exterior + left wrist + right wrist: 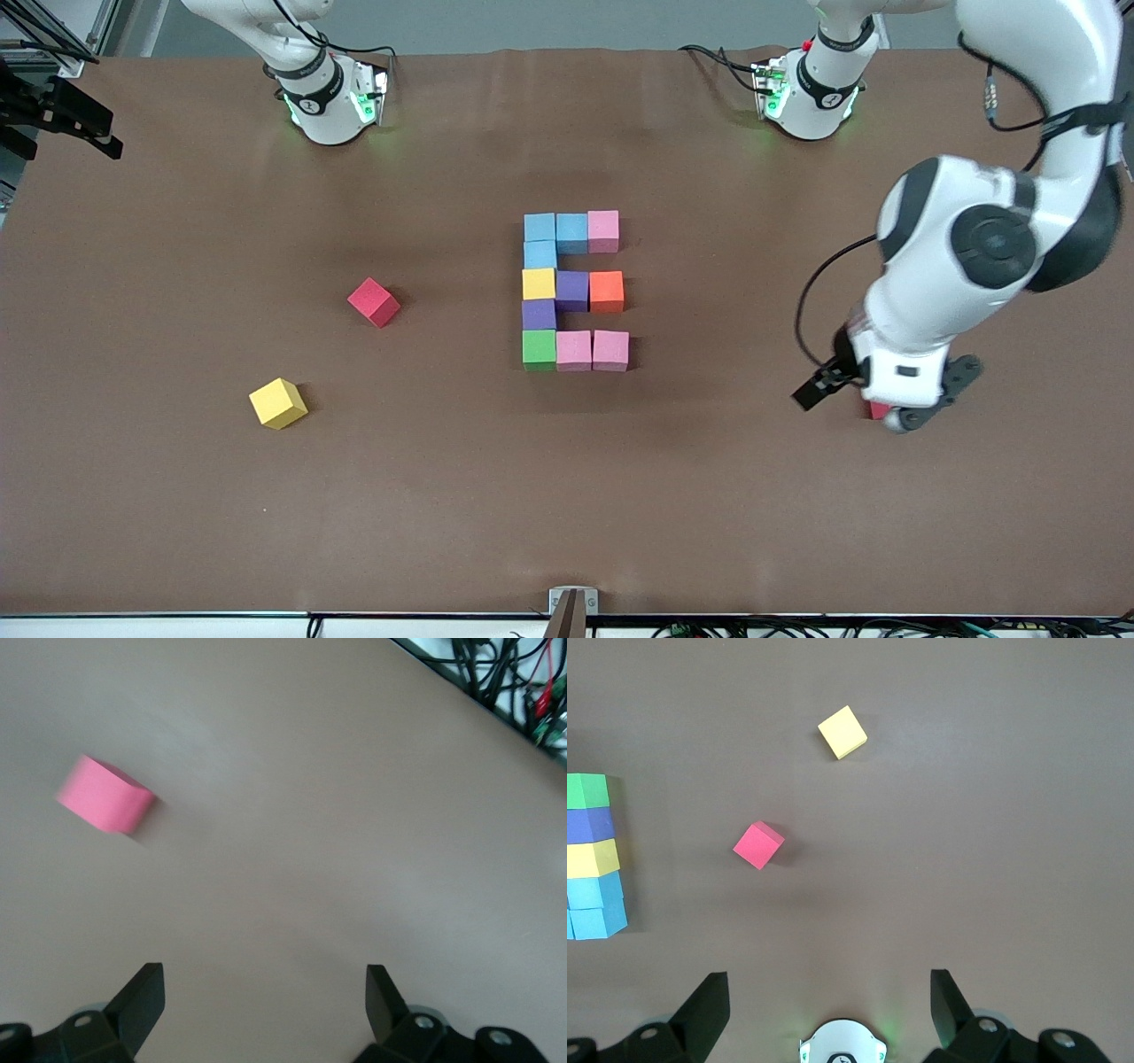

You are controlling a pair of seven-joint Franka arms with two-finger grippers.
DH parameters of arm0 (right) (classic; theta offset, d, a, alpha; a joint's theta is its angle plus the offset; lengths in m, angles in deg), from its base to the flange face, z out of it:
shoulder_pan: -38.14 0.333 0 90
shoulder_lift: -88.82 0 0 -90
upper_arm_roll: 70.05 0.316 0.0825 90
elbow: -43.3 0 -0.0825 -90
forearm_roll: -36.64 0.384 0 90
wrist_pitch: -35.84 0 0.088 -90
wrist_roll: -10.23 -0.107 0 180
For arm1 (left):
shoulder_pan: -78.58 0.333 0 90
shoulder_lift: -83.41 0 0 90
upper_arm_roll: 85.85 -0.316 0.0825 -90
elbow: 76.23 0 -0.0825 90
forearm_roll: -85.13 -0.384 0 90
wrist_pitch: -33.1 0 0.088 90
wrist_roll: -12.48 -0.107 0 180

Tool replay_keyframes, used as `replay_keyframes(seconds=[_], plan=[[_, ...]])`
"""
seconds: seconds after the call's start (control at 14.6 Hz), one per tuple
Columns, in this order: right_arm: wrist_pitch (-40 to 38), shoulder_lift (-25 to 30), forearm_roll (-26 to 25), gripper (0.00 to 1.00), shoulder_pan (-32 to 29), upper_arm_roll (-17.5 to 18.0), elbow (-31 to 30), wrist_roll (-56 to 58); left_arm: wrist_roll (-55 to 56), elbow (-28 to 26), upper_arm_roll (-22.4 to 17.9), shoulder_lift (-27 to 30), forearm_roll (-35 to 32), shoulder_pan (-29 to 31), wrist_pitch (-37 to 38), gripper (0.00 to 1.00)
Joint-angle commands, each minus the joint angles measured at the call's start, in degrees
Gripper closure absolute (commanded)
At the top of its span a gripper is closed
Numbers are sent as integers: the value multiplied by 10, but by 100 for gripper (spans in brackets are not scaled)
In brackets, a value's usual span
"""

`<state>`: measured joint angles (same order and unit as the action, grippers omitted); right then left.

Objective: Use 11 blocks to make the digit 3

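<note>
loose yellow cube and red cube: toward the right arm's end from the blocks | blocks: eleven, touching, digit apparently finished | right gripper: waiting, released | left gripper: released, empty, over table near another red cube | next: probably retreat

Eleven blocks sit touching at the middle of the tabletop, forming three rows joined by a column. A loose yellow cube and a red cube lie toward my right arm's end. My left hand hangs high over another red cube near my left arm's end.
</note>
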<state>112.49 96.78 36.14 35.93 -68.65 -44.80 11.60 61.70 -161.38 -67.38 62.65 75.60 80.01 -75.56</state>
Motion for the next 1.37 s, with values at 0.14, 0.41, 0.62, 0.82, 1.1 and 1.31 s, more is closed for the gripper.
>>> replay_keyframes(seconds=[0.14,0.41,0.62,0.82,1.1,1.31], plan=[[11,7,-3,0,-19,3,-14,12,-147,-9,3,104,0,45,118,0],[11,4,-1,0,-35,3,-15,48,-256,-10,8,170,45,103,179,0],[10,4,-1,0,-35,3,-15,48,-329,-15,-54,206,69,81,235,0],[10,4,-1,0,-35,4,-16,48,-364,-20,-122,231,80,14,269,0],[10,5,10,0,-34,4,-17,47,-370,-37,-134,239,84,8,271,0],[10,5,11,0,-34,4,-18,47,-388,-38,-133,241,85,7,272,0]])
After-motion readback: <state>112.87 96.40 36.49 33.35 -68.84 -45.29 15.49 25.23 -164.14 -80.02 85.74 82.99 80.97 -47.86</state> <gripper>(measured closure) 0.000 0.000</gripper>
